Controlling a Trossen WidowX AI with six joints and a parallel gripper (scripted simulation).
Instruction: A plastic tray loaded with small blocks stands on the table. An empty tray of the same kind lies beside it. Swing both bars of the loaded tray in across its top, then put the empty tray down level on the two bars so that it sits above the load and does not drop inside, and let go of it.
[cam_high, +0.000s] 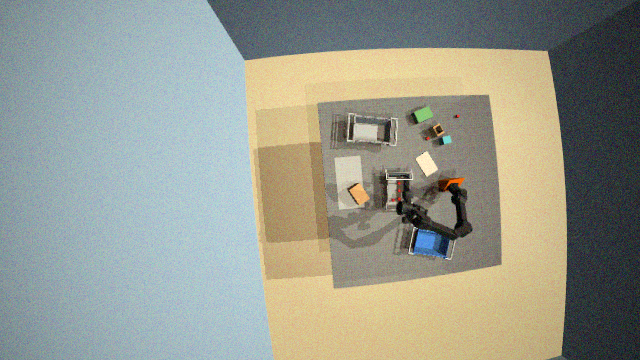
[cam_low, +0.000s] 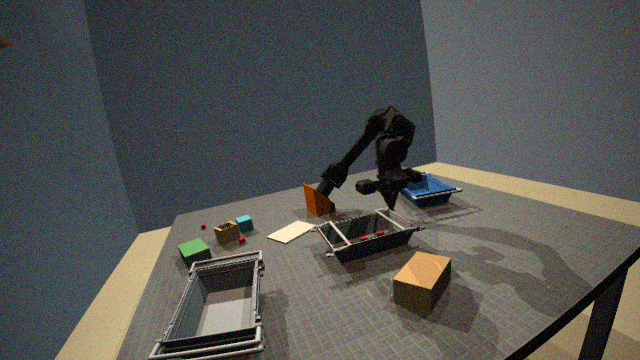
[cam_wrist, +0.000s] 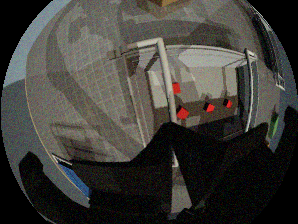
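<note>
The loaded tray (cam_high: 388, 192) (cam_low: 370, 245) (cam_wrist: 200, 117) is dark grey and holds small red blocks (cam_low: 375, 233) (cam_wrist: 182, 113). A wire bar (cam_low: 338, 231) lies across it near its far end, and another wire bar (cam_low: 396, 218) (cam_wrist: 154, 70) lies at the end nearest my arm. My gripper (cam_high: 400, 207) (cam_low: 390, 205) (cam_wrist: 168, 127) is shut on nothing and points down just above that near end, close to its bar. The empty grey tray (cam_high: 372, 118) (cam_low: 258, 300) lies apart on the mat with its own bars out.
A blue tray (cam_high: 430, 243) (cam_low: 427, 190) stands behind the arm. A tan box (cam_high: 359, 193) (cam_low: 422, 280) sits beside the loaded tray. An orange wedge (cam_low: 316, 201), a cream plate (cam_low: 291, 231), a green block (cam_low: 194, 248) and small cubes (cam_low: 244, 222) lie further off.
</note>
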